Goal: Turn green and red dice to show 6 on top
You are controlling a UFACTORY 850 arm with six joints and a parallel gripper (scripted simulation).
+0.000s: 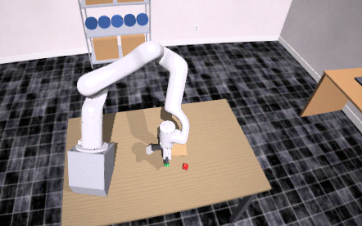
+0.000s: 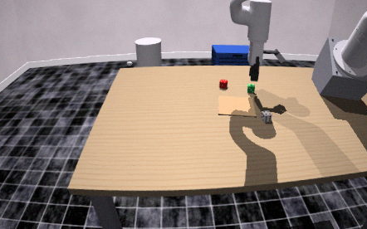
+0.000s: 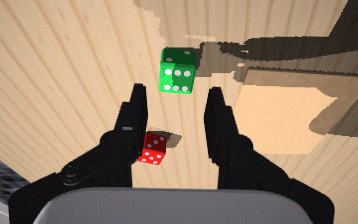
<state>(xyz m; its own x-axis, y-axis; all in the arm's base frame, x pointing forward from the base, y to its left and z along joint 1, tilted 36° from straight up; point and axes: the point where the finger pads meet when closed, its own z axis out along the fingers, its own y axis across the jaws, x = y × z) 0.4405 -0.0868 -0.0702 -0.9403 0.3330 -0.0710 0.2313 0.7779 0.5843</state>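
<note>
The green die (image 1: 166,164) (image 2: 251,88) (image 3: 177,77) lies on the table off the mat. In the wrist view its bright upper face shows 6 and a dark side shows 2. The red die (image 1: 185,166) (image 2: 223,84) (image 3: 153,148) lies on the table, with 5 seemingly on top and 3 on a side. The white die (image 2: 266,117) lies on the table beside the mat (image 1: 179,151) (image 2: 233,105) (image 3: 276,117); its top is too small to read, and other views do not show it. My gripper (image 1: 166,160) (image 2: 254,79) (image 3: 176,101) is open, empty, above the green die.
The arm casts shadows over part of the mat and around the white die. The robot's base (image 1: 90,169) (image 2: 345,68) stands at one end of the table (image 1: 218,180) (image 2: 146,158). Shelves, a desk, a blue box and a round bin stand away from it.
</note>
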